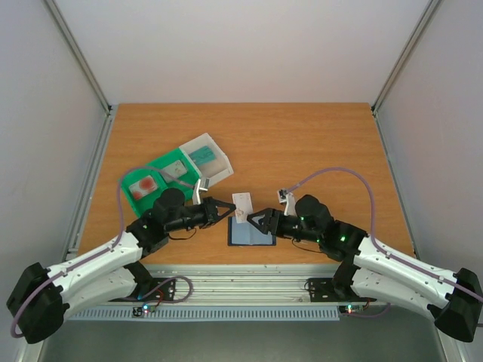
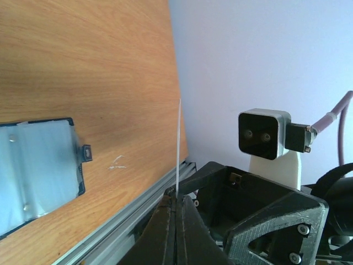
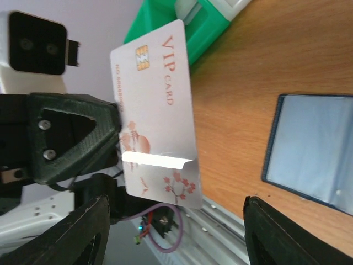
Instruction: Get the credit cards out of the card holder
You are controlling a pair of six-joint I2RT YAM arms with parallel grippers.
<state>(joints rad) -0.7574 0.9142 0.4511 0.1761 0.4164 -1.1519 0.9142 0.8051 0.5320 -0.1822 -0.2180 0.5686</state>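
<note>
Credit card, pale with red VIP print, pinched at the middle of one long side between pressed-together fingers of left gripper, held off the table over the middle of its near edge. Right gripper fingers spread wide, just beside the card. Card holder lying open and flat below, at the near edge. Green-and-white tray toward the left edge.

the top view looks steeply down from high behind the near edge over the whole orange-brown wooden table, while both wrist views sit low, close and rolled sideways, facing each other, and all three share the flat dark blue-grey folding wallet near that edge.
</note>
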